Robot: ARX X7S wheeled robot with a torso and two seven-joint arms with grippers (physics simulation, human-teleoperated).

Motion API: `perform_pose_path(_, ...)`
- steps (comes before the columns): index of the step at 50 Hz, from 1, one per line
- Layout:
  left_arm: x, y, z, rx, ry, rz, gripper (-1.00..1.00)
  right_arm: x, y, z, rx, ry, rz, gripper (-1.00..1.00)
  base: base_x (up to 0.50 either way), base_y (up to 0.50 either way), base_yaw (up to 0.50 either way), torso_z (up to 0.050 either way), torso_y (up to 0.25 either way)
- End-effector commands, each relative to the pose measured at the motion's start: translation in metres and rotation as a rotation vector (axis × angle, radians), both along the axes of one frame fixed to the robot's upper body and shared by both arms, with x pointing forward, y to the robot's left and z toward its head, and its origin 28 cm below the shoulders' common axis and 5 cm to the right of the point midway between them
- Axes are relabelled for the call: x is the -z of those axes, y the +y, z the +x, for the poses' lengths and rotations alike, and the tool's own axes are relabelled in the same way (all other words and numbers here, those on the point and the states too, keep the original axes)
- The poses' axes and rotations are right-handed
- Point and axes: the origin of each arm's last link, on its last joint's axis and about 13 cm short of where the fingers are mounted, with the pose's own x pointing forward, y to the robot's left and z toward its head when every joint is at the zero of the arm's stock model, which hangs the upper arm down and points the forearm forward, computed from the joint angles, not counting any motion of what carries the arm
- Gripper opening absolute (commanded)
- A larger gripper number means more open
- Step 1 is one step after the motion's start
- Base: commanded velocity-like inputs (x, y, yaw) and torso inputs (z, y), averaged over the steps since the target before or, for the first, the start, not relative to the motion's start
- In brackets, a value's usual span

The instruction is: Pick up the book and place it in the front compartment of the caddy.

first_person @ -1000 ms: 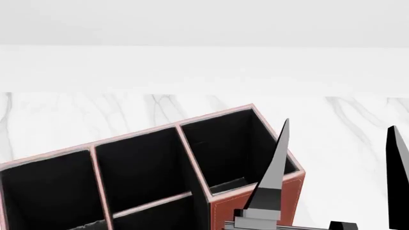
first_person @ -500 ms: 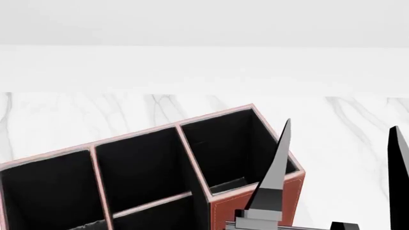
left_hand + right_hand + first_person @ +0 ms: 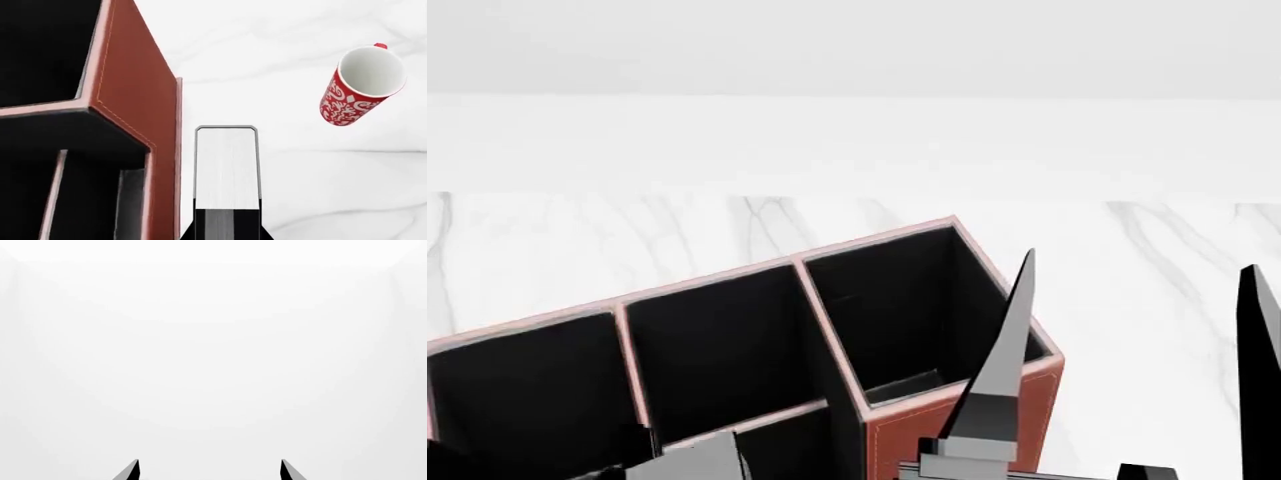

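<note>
Left wrist view: the left hand (image 3: 225, 231) is closed on the book (image 3: 226, 167), gripping its near end so that the white page edges face the camera and the black cover frames them on 3 sides. The book is held in the air just beside the reddish-brown outer wall of the caddy (image 3: 127, 90), apart from it by a narrow strip of white marble counter (image 3: 267, 60); it is outside every cell. A red mug (image 3: 360, 85) with a white pattern and white interior stands on the counter well apart from the caddy, beyond the book. Head view: the caddy (image 3: 961, 420) lies at an angle on the counter (image 3: 1148, 250), showing black-lined cells with pale pink rims; the front compartment (image 3: 714, 345), bounded by a low cross divider, holds nothing. A grey and black shape (image 3: 694, 460) rises at the lower edge over the low-walled cell; whether it is the book or the left hand cannot be told from this view. The right hand (image 3: 1134, 370) is wide open and holds nothing, 1 finger (image 3: 1001, 350) overlapping the caddy's end cell and the other out over bare counter. Right wrist view: the 2 fingertips (image 3: 132, 471) of the right hand (image 3: 209, 471) stand well apart before a plain white surface.
</note>
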Motion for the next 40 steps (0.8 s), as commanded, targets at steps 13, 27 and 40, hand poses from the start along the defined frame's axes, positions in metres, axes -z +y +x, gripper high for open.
perform_pose_path(13, -0.106, 0.004, 0.014, -0.041, -0.128, -0.04, -1.0, -0.001, -0.001, 0.0, -0.007, -0.009, -0.003, 1.0, 0.0, 0.0, 0.0, 0.0, 0.001)
perform_pose_path(27, -0.16, 0.003, 0.018, -0.051, -0.238, -0.011, -1.0, -0.002, -0.001, 0.0, -0.006, -0.011, -0.003, 1.0, 0.0, 0.0, 0.0, 0.0, 0.001)
perform_pose_path(40, -0.18, 0.004, 0.027, -0.048, -0.306, 0.03, -1.0, -0.002, -0.002, -0.001, -0.004, -0.014, 0.001, 1.0, 0.0, 0.0, 0.0, 0.0, 0.001)
